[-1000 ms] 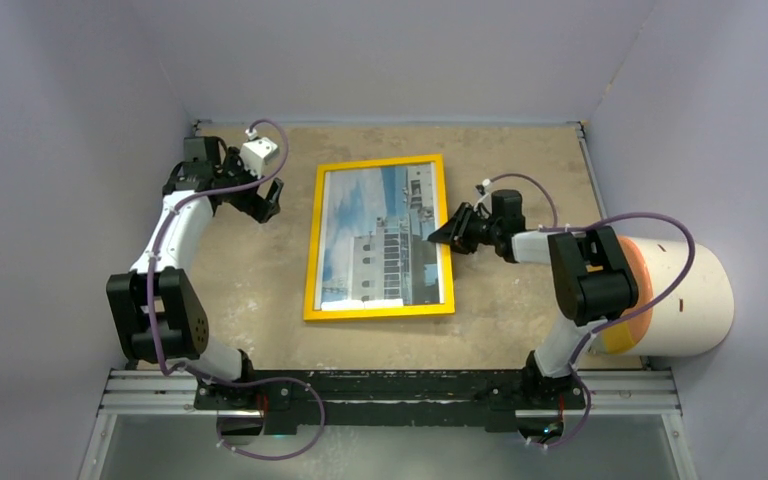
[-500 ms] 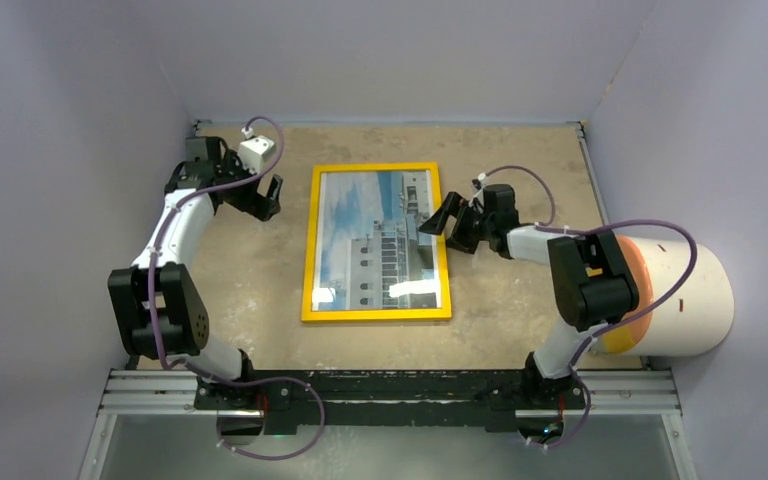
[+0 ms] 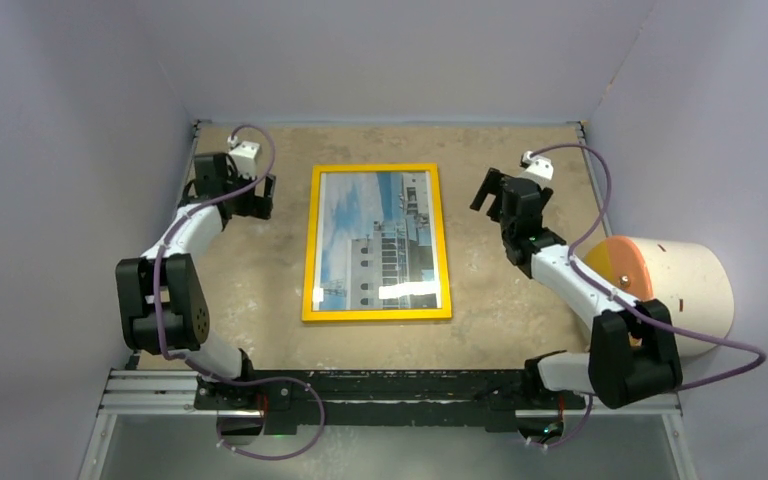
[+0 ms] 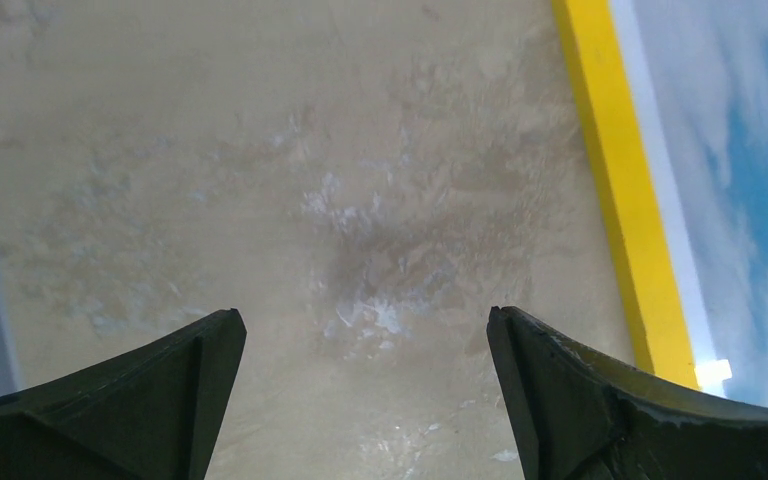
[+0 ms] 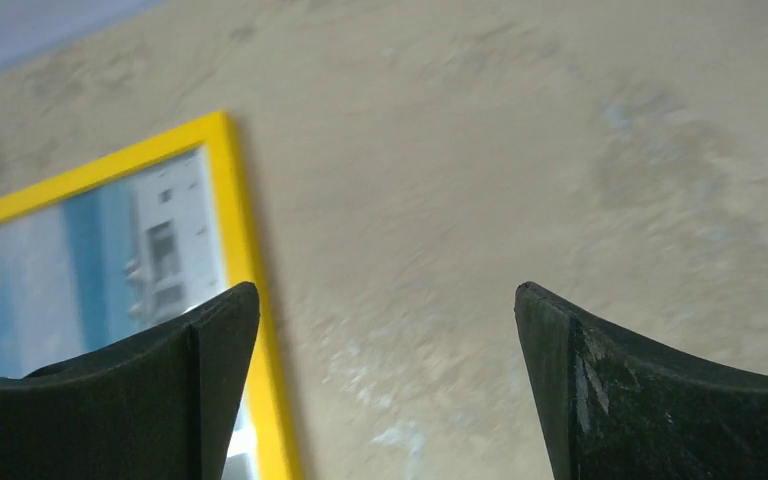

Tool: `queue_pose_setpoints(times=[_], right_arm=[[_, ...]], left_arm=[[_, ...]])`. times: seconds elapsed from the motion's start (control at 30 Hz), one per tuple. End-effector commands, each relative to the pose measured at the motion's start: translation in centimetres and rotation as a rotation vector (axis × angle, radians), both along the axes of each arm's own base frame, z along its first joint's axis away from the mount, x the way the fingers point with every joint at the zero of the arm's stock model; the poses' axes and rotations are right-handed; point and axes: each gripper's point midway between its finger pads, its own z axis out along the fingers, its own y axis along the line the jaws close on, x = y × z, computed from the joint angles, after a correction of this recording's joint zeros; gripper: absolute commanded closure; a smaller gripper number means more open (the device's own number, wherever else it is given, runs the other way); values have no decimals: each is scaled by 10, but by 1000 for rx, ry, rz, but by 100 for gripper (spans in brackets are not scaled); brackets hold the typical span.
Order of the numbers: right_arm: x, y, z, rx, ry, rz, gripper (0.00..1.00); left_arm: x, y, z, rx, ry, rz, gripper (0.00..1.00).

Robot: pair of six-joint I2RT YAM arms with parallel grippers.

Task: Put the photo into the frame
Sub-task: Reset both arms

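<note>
Frame holding the photo lies flat mid-desk: a low obstacle only. Bare strips of desk run along either side. Left gripper hangs over the left strip, right gripper over the right, jaws spread, nothing between. Walls close off the far, left and right sides. White-and-orange cylinder crowds the right edge.

in the left wrist view the frame is running off the top edge, showing one yellow rail only, and the photo is showing only sky. the right wrist view is blurring, cropping both at its left and bottom edges. from above, the right arm is covering part of the orange-capped white cylinder at the table's right edge.
</note>
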Motion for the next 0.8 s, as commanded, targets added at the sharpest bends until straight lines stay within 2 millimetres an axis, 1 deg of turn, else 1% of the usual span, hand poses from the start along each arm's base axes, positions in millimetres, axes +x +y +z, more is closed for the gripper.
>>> queue_pose_setpoints(times=[0.0,0.03,0.1,0.13,0.23,0.3,0.4,0.47,0.57,0.6,0.63,0.67,0.73,0.77], right_arm=[[4,-65,-9,-291,-93,-221,1],[5,-74,-13,-295,-93,-256,1],[4,-92,-22,-240,-88,-340,1],[3,-97,-25,-223,-101,-352,1],[-5,-107,-31,-251,-158,-373,1],[-7,-108,-35,-289,-183,-343,1],[-13,-111,-45,-303,-199,-348,1],[-17,-112,-47,-292,-239,-352,1],[-26,-113,-46,-272,-314,-354,1],[-27,-114,-35,-286,-368,-352,1],[-30,-115,-30,-301,-396,-355,1],[-32,-112,-28,-308,-418,-326,1],[-35,-91,-26,-309,-465,-179,1],[-41,-85,-34,-289,-465,-140,1]], left_arm=[[10,5,-11,-1,-165,71,0],[9,5,-19,-5,-200,77,0],[7,1,-33,-35,-230,85,0],[5,-1,-40,-47,-239,89,0],[4,-6,-57,-95,-258,103,0],[5,-8,-63,-113,-278,105,0],[8,-9,-64,-110,-335,103,0],[8,-12,-66,-127,-361,94,0],[2,-18,-59,-119,-397,66,0],[-2,-20,-54,-114,-429,56,0],[-10,-23,-51,-107,-462,39,0],[-17,-28,-42,-93,-519,13,0],[-43,-43,-37,-36,-622,-56,0],[-56,-57,-26,-13,-723,-105,0]])
